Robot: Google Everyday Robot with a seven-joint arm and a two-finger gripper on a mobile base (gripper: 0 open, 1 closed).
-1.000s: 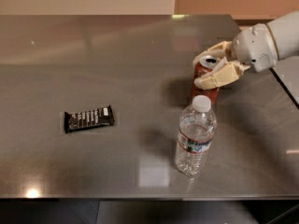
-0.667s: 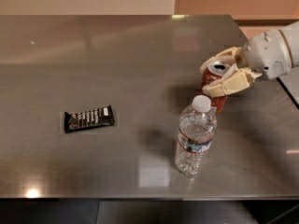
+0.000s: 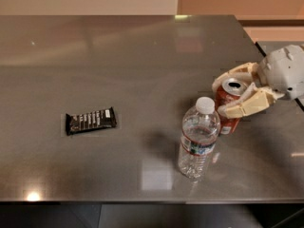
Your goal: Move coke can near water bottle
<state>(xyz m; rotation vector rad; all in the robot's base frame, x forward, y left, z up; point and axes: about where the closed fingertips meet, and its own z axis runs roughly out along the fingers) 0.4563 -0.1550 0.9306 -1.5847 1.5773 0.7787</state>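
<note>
Small red aluminium coke can (image 3: pixel 228 109) with a silver top: upright, at the right side of the grey brushed-metal table (image 3: pixel 142 61). Can't tell if its base sits on the surface or is just off it. White two-finger gripper (image 3: pixel 220 99) comes in from the right edge and is clamped on the can, one cream finger (image 3: pixel 233 73) behind it and one in front. Clear crinkled plastic water bottle (image 3: pixel 198 139) with a white cap stands upright just beside the can, front-left of it. Black-wrapped candy bar (image 3: pixel 90 120) lies flat well apart on the left.
</note>
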